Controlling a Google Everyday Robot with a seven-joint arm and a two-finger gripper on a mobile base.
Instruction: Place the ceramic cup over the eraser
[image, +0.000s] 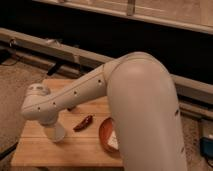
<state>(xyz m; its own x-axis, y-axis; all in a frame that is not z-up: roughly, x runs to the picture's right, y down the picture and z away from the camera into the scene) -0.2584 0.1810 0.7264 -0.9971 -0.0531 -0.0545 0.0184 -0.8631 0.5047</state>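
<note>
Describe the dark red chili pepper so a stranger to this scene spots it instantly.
On the light wooden table, the robot's gripper hangs over the small white ceramic cup at the picture's left. Just right of it, short of the reddish-brown bowl, lies the dark red chili pepper, the only thin, curved thing.

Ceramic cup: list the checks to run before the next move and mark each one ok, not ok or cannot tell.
1. Gripper at the cup: ok. It hangs low over the left part of the wooden table, directly above the ceramic cup.
2. Cup gripped: cannot tell. The wrist hides the contact.
3. Cup resting on the table: ok. Its base appears to sit on the wood.
4. Eraser in clear view: not ok. Only a dark bit shows under the arm's edge.
5. Cup over the eraser: not ok. They are apart.
6. Chili pepper clear of the cup: ok. It lies to the cup's right, not touching it.
</note>
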